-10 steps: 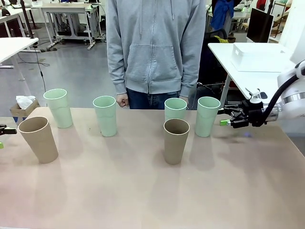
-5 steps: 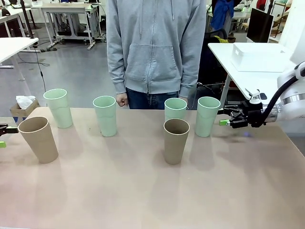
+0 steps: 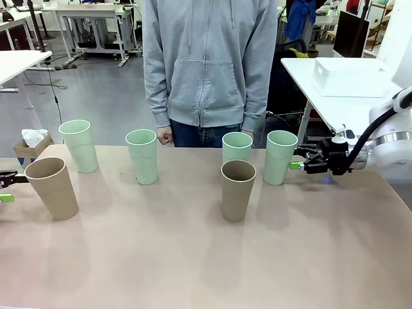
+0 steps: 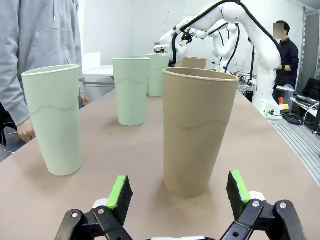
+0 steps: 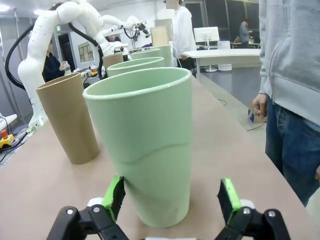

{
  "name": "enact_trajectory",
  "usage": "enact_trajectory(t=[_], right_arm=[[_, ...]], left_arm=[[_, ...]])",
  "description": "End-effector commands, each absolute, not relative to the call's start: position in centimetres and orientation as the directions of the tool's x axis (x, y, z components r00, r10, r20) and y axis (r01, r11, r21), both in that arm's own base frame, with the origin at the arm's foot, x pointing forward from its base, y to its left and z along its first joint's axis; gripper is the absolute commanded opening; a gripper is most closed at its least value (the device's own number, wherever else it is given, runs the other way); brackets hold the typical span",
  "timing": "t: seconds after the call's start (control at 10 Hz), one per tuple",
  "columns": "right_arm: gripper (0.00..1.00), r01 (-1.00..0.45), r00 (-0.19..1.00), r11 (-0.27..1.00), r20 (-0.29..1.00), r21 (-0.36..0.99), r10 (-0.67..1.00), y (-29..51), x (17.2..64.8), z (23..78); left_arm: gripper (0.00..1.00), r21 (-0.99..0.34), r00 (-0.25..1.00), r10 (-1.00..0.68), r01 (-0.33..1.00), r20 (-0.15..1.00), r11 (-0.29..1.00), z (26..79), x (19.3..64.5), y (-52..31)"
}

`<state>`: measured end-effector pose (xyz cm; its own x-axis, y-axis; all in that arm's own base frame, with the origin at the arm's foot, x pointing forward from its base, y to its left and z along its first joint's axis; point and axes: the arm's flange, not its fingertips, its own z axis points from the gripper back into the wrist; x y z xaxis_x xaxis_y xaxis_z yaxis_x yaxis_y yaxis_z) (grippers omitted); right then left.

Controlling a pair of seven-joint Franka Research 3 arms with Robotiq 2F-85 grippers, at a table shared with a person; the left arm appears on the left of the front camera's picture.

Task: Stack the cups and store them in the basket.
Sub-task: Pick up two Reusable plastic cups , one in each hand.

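Front view: six cups stood upright and separate on the desk [image 3: 193, 257], none nested. I logged them left to right. The left tan cup [image 3: 51, 187] was at the left edge of the frame, with the far-left mint cup [image 3: 79, 145] just behind it. The second mint cup [image 3: 142, 156] was left of centre. The centre tan cup [image 3: 237, 190] had the rear mint cup [image 3: 237, 147] directly behind it and partly hidden, and the right mint cup [image 3: 280, 157] stood just right of that pair. The basket [image 3: 347, 76] sat on a second white desk [image 3: 306, 80] in the upper right of the frame, well apart from every cup. The right gripper [image 3: 298, 159] reached in level from the right, fingers spread wide and holding nothing, tips just at the right mint cup's side. In its wrist view that cup stood framed between the two green pads [image 5: 116, 195], and I could not tell whether either pad touched it. The left gripper [image 3: 5, 187] was at the left edge, fingers likewise wide apart and empty, near the left tan cup. In its wrist view that cup stood centred just beyond the pads, apart from them. A person [image 3: 209, 64] in a grey hoodie stood at the far side of the desk, top centre, one hand [image 3: 165, 136] closed just above the desk edge.
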<state>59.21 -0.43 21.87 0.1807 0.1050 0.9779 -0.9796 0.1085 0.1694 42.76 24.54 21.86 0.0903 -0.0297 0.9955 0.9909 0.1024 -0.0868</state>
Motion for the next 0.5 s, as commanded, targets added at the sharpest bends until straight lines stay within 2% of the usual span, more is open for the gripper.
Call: enact_trajectory(t=[0.0, 0.4], right_arm=[[1.00, -0.985, 0.144, 0.101, 0.987, 0.136, 0.070, 0.1, 59.6, 21.7], [1.00, -0.989, 0.139, 0.052, 0.989, 0.137, 0.045, 0.3, 59.6, 21.6]], left_arm=[[1.00, -0.028, 0.032, -0.041, 0.995, 0.999, 0.094, 22.2, 41.3, 23.3], [1.00, -0.037, 0.037, -0.004, 0.994, 0.999, 0.098, 21.5, 40.8, 21.2]])
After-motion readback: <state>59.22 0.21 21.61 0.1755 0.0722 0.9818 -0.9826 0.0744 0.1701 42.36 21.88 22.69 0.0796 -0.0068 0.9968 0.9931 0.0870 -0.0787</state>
